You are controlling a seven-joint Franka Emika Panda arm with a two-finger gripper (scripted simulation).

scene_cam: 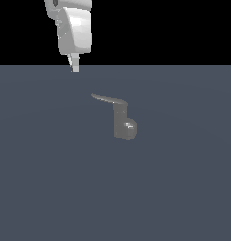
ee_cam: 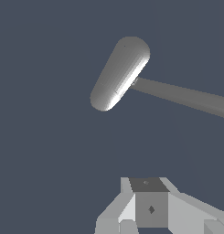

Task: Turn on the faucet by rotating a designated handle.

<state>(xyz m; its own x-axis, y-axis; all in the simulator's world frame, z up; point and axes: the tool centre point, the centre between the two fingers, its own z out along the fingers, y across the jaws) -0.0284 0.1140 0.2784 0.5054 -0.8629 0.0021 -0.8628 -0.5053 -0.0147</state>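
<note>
Your hand [scene_cam: 75,67] hung well above the faucet [scene_cam: 124,123], fingers looked pressed together, gripping nothing; you needed to drop beside the lever [scene_cam: 109,99] tip, then push it sideways

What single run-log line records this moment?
gripper: above, apart from handle | handle: untouched | faucet: upright | jaws: state unclear

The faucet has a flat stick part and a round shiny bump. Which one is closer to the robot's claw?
The handle, the thin flat lever at the column's top. Its free end points toward the gripper; the rounded bulge sits lower, farther away.
</note>
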